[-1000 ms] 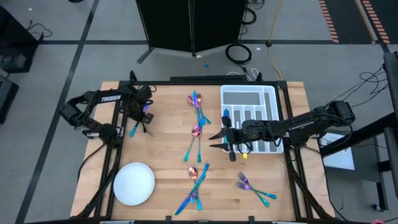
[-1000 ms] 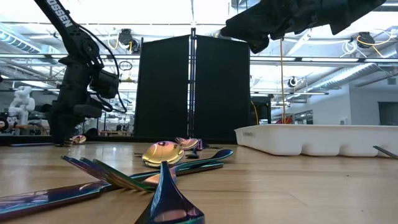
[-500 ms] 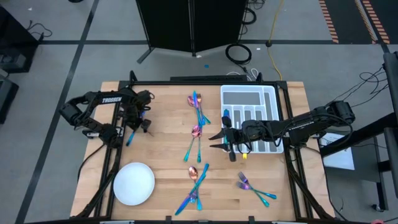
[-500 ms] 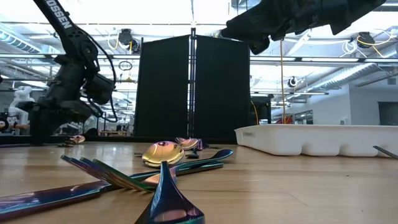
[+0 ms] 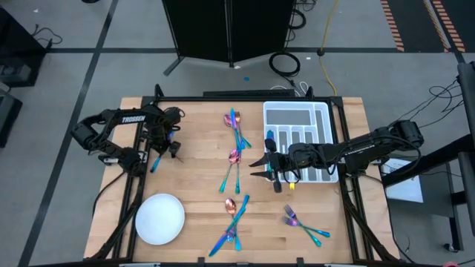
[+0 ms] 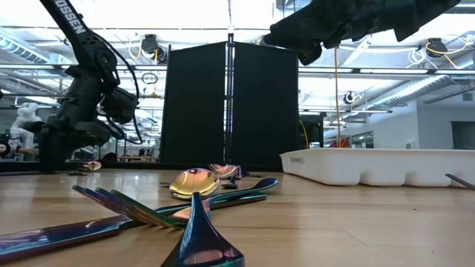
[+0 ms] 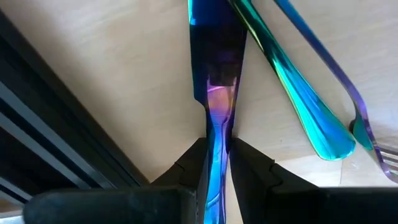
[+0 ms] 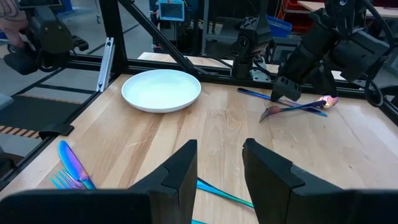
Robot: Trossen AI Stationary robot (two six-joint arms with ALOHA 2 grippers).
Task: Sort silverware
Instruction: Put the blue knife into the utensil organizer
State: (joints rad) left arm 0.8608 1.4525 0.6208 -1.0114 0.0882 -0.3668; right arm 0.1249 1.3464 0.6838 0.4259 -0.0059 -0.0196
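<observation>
Two grippers are in view: the left gripper point(image 7: 216, 163) sits near the table's left edge, its fingers point(image 7: 252, 167) nearly closed and pinching the handle of a knife point(image 7: 214, 74), with a spoon point(image 7: 298, 93) lying just beside it on the wood. The right gripper point(image 8: 219, 163) hangs part open and empty beside the white tray point(image 5: 297, 115). Remaining silverware point(image 5: 234, 169) lies scattered across the table point(image 5: 200, 156), apart from the plate point(image 5: 159, 219).

A robotics lab: taped concrete floor point(image 5: 67, 44), loose cables point(image 5: 286, 63), ceiling pipes point(image 6: 415, 85).
</observation>
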